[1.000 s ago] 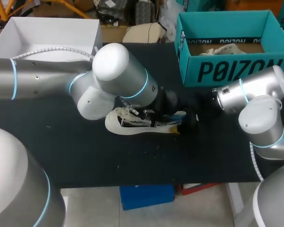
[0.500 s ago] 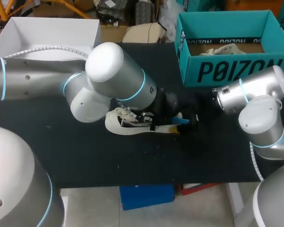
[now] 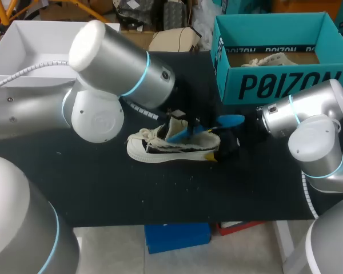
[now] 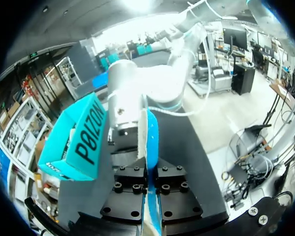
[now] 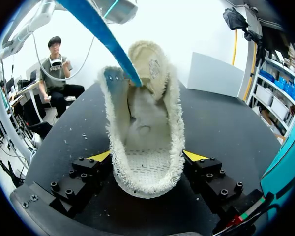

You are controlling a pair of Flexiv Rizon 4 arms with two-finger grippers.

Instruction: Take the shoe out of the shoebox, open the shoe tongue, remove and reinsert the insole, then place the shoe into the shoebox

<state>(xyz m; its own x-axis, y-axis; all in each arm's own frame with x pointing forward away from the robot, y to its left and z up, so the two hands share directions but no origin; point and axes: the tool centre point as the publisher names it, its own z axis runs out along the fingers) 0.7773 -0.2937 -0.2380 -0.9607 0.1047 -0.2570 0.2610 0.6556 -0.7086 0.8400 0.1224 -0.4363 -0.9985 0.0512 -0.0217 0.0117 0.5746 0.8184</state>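
A cream canvas shoe (image 3: 160, 145) stands on its sole on the black table (image 3: 103, 188). My right gripper (image 3: 231, 141) clasps its heel. In the right wrist view the heel (image 5: 145, 167) sits between the yellow fingertips (image 5: 101, 156), touching both. My left gripper (image 3: 188, 121) hovers just above the shoe, shut on the blue insole (image 3: 228, 120). The insole slants up out of the shoe's opening. From the left wrist the insole (image 4: 151, 142) shows edge-on between the fingers of the left gripper (image 4: 151, 191). A blue strip of insole (image 5: 101, 34) rises from the shoe's mouth.
The teal shoebox (image 3: 274, 57) stands open at the back right with the other shoe inside; it also shows as a teal box (image 4: 76, 142) beside the left gripper. A white open box (image 3: 63, 43) sits at the back left. My left arm's big elbow (image 3: 120, 68) hangs over the table's back left.
My left gripper closed on the insole, then the arm rose and drew the insole partly out of the shoe. The right arm and the shoe have stayed put.
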